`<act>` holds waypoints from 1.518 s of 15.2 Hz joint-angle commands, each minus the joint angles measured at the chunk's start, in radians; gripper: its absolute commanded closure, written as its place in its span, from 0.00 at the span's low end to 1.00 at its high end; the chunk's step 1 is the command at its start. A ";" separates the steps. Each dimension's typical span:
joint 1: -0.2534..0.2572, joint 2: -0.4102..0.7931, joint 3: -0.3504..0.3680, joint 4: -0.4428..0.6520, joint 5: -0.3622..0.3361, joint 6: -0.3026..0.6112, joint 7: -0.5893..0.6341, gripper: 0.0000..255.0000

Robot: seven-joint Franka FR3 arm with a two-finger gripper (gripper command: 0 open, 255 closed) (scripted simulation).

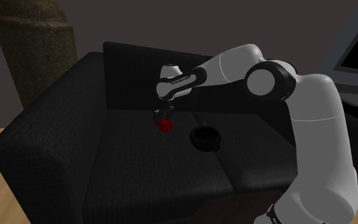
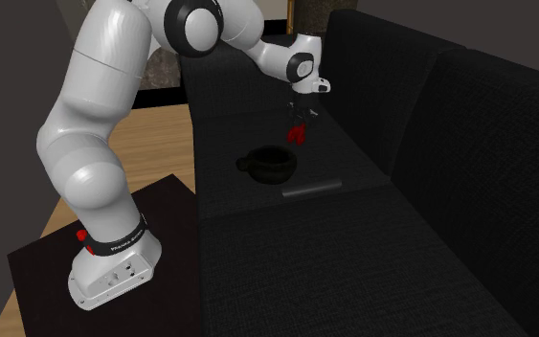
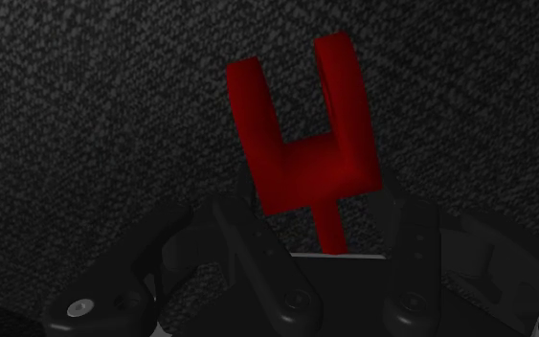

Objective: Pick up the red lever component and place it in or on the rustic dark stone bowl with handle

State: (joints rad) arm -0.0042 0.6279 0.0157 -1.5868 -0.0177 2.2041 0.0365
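Visibility is poor: black gripper [image 1: 160,114] over a black sofa [image 1: 56,146], so in the shoulder view the fingertips blend into the cushions. The wrist view is clearer. The fingers [image 3: 248,251] come up on either side of the red lever [image 3: 305,158] and clamp its lower block. A thin stem runs down between them, and its end is hidden behind the gripper body. Can't tell whether the lever touches the seat or hangs just off it.

The bowl [image 1: 205,137] is also dark on dark. Its rim and hollow are readable. Its handle is clear in the second exterior view, pointing to that view's left. The arm [image 1: 311,127] is cut off at the shoulder view's bottom edge.

Lever look: plain saturated red, fork-shaped. It has two flat prongs joined by a cross block, with the narrow stem below, and sits slightly tilted between the fingers.

Position: directly under the gripper [image 2: 299,117], over the seat cushion near the backrest. The lever [image 2: 297,132] is near the bowl [image 2: 275,172] but apart from it, on the backrest side. In the shoulder view the lever [image 1: 165,125] is to the bowl's left. A grey strip [image 2: 313,189] lies on the seat on the bowl's other side.
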 commanded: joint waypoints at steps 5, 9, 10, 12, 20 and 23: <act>0.000 -0.014 0.000 0.004 0.000 -0.019 0.000 1.00; 0.000 -0.042 0.000 0.016 0.001 -0.058 -0.001 1.00; 0.000 -0.049 0.001 0.020 0.001 -0.069 -0.001 1.00; -0.001 -0.061 0.001 0.028 0.001 -0.089 -0.001 1.00; -0.001 -0.105 0.001 0.069 0.002 -0.174 -0.002 1.00; -0.001 -0.118 0.001 0.089 0.003 -0.208 -0.003 1.00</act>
State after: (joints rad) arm -0.0042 0.5170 0.0174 -1.5021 -0.0152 2.0087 0.0350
